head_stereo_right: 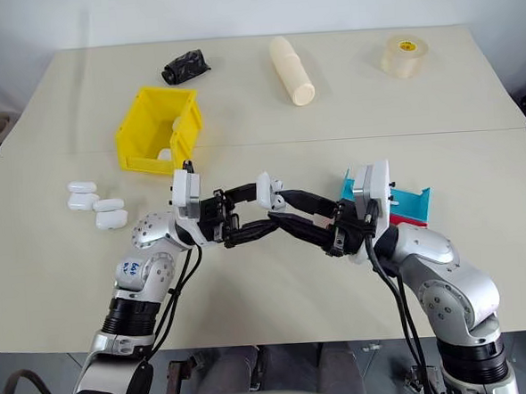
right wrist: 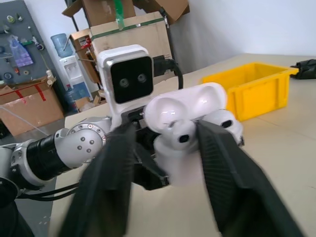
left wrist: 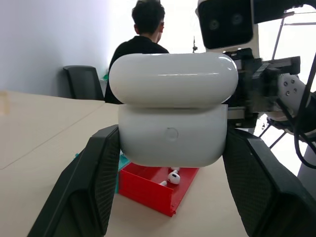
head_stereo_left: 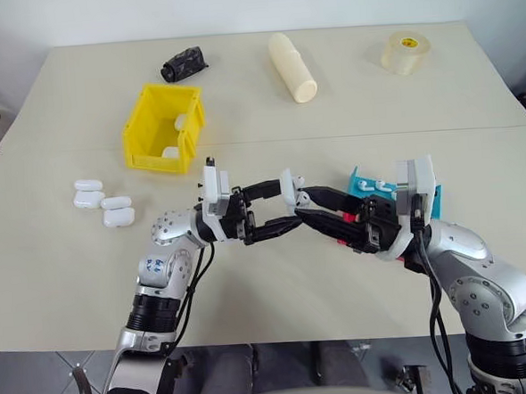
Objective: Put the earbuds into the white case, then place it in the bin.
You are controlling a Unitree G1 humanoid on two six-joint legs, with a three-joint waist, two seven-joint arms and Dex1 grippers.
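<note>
One small glossy white rounded case [head_stereo_left: 291, 185] was clamped in the left gripper [head_stereo_left: 282, 209] above the cream tabletop [head_stereo_left: 62, 263], with the right gripper's fingertips around an earbud at its open face; two identical cases [head_stereo_left: 103, 203] lay left of the bright yellow plastic bin [head_stereo_left: 162, 128], which held two more; tiny white earbuds [left wrist: 172, 177] sat in one red tray [left wrist: 153, 186]; a person [left wrist: 140, 37] sat beyond.

White case [head_stereo_left: 289, 185] between the left gripper's fingers [head_stereo_left: 264, 190], mid-table.
</note>
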